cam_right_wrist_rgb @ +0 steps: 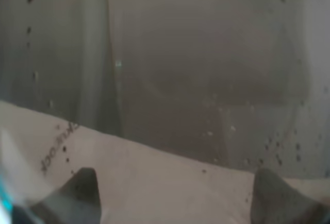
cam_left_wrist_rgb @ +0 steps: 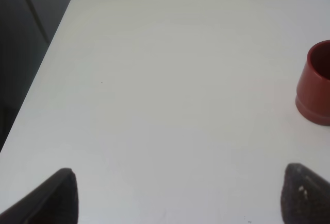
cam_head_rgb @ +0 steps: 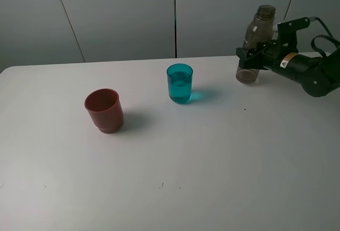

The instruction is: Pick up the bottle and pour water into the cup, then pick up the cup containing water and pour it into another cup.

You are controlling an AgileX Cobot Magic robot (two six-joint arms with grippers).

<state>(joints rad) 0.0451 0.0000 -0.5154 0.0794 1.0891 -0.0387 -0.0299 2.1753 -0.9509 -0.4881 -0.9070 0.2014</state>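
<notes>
Bench point(cam_head_rgb: 212, 188): white; its near stretch fills the lower half of the high view and carries a few dark specks.
Red cup point(cam_head_rgb: 104, 110): the nearest of the things, left of centre, upright with its mouth up, well apart from the rest.
Teal cup point(cam_head_rgb: 180, 83): farther back and right of the red cup, upright near the middle of the bench. A liquid level shows partway up inside.
Bottle point(cam_head_rgb: 260, 29): far right, upright and uncapped. I cannot tell whether its base rests on the bench.
Right end effector point(cam_head_rgb: 251, 58): clenched on the bottle's lower body, reaching in from the right.
Left end effector point(cam_left_wrist_rgb: 183, 201), left wrist view: released, its dark fingertips point(cam_left_wrist_rgb: 62, 198) wide apart with only bench point(cam_left_wrist_rgb: 154, 80) between them.
Red cup point(cam_left_wrist_rgb: 315, 82), left wrist view: standing ahead of those fingertips, cut by the frame edge.
Bottle point(cam_right_wrist_rgb: 206, 69), right wrist view: its smoky wall fills the frame close up, dotted with small specks.
Right end effector point(cam_right_wrist_rgb: 178, 195), right wrist view: both fingertips point(cam_right_wrist_rgb: 278, 195) close against the bottle.
</notes>
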